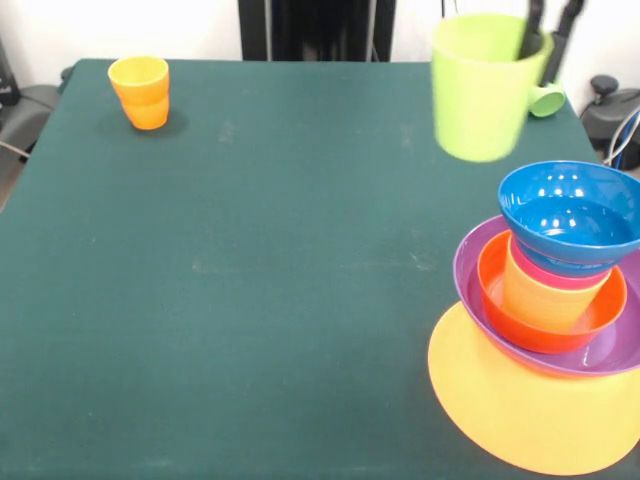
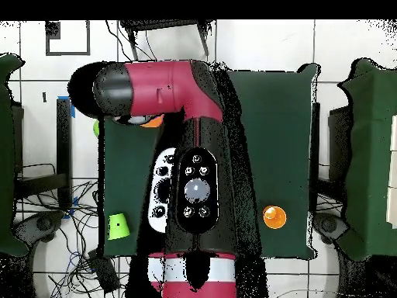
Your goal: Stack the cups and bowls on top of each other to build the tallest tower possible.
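Observation:
My gripper [image 1: 550,28] is shut on the rim of a lime green cup [image 1: 480,88] and holds it upright in the air, above and slightly left of the tower. The tower [image 1: 560,300] stands at the table's right edge. Its base is an upturned orange-yellow bowl [image 1: 520,415], then a purple bowl [image 1: 475,270], a red-orange bowl [image 1: 495,300], a yellow-orange cup [image 1: 545,298], a red cup's rim [image 1: 555,272] and a blue bowl [image 1: 570,215] on top. An orange cup [image 1: 140,92] stands alone at the far left; it also shows in the overhead view [image 2: 274,216]. The large green bowl is out of view.
A small green cup [image 1: 548,99] lies just behind the held cup, near the table's far right corner; it also shows in the overhead view [image 2: 116,226]. The arm [image 2: 194,178] hides much of the green table [image 1: 300,280] from above.

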